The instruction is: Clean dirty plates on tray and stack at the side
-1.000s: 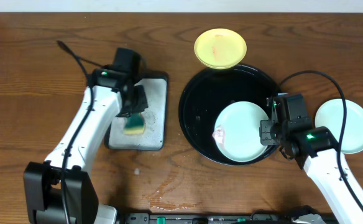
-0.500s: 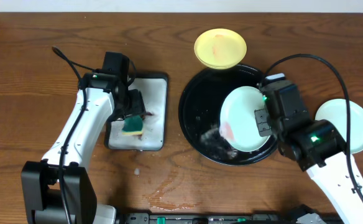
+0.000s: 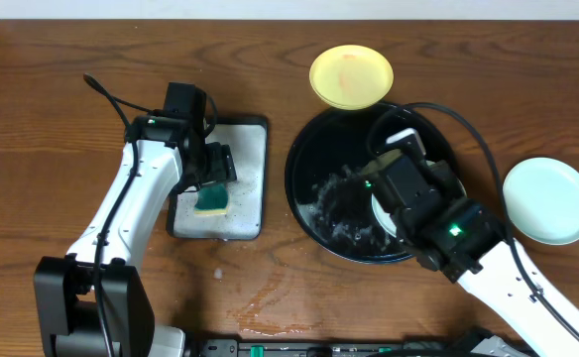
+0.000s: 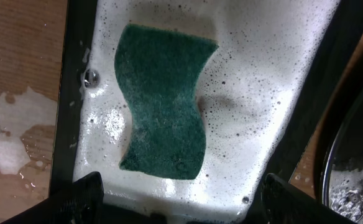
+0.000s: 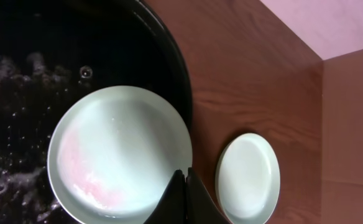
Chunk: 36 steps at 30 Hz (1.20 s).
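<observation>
A pale mint-green plate (image 5: 119,149) with a pink smear hangs over the black tray (image 5: 107,50). My right gripper (image 5: 184,174) is shut on its rim. From overhead my right arm hides most of this plate (image 3: 385,212). A clean-looking mint plate (image 3: 548,200) lies on the wood right of the tray (image 3: 304,183). A yellow plate (image 3: 350,76) rests at the tray's far rim. My left gripper (image 3: 215,169) stands open above the green sponge (image 4: 163,106), not touching it.
The sponge (image 3: 210,201) lies in foamy water on a small silver tray (image 3: 250,159) at the left. Suds (image 3: 334,203) cover part of the black tray. A wet patch (image 3: 270,297) spreads on the wood near the front edge.
My left gripper has opened and let the sponge down on the silver tray. My right arm has lifted the smeared plate over the black tray.
</observation>
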Available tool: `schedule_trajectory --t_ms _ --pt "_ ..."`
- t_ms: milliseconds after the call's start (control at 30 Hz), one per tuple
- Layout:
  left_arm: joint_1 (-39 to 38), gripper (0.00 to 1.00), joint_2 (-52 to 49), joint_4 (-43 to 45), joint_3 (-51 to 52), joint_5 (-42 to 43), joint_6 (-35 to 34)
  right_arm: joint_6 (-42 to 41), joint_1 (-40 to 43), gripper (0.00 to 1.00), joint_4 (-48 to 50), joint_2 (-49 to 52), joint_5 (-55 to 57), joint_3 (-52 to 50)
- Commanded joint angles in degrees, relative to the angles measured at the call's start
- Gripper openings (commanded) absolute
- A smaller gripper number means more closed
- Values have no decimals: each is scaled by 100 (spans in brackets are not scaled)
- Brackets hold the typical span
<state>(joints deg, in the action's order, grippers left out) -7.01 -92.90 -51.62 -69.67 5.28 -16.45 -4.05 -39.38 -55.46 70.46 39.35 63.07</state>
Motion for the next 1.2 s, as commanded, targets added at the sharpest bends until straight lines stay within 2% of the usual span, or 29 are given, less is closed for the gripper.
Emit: schedule_trajectory --t_ms 0,67,167,367,467,533,600,833,867,900,933,967,1167 --pt "13 82 -33 -13 13 11 35 -444 232 1 15 28 -533 107" --pt "13 82 -33 -13 13 11 35 -669 826 2 72 35 -1458 105" --pt "13 82 -33 -13 13 11 35 -643 1980 24 227 85 -2841 105" --pt "13 82 -33 -13 13 11 35 -505 4470 29 155 763 -5399 70" --pt "13 82 -33 -13 13 11 35 -439 5099 31 129 1346 -5921 55" --pt "13 82 -33 -13 13 11 35 -439 5292 31 118 1757 -5976 55" --pt "13 82 -33 -13 13 11 35 -354 5333 36 127 2131 -5829 55" --pt "13 82 -33 -13 13 11 35 -57 5239 35 173 3016 -5630 55" --pt "13 82 -33 -13 13 11 35 -57 5211 28 173 3099 -5525 55" --pt "13 82 -33 -13 13 11 35 -57 5193 14 170 3152 -5453 55" --pt "13 82 -33 -13 13 11 35 -57 5167 5 166 3178 -5458 55" --pt "13 82 -33 -13 13 11 35 -59 5158 1 168 3176 -5460 57" --pt "13 82 -33 -13 13 11 35 -55 4981 1 142 2769 -5462 59"
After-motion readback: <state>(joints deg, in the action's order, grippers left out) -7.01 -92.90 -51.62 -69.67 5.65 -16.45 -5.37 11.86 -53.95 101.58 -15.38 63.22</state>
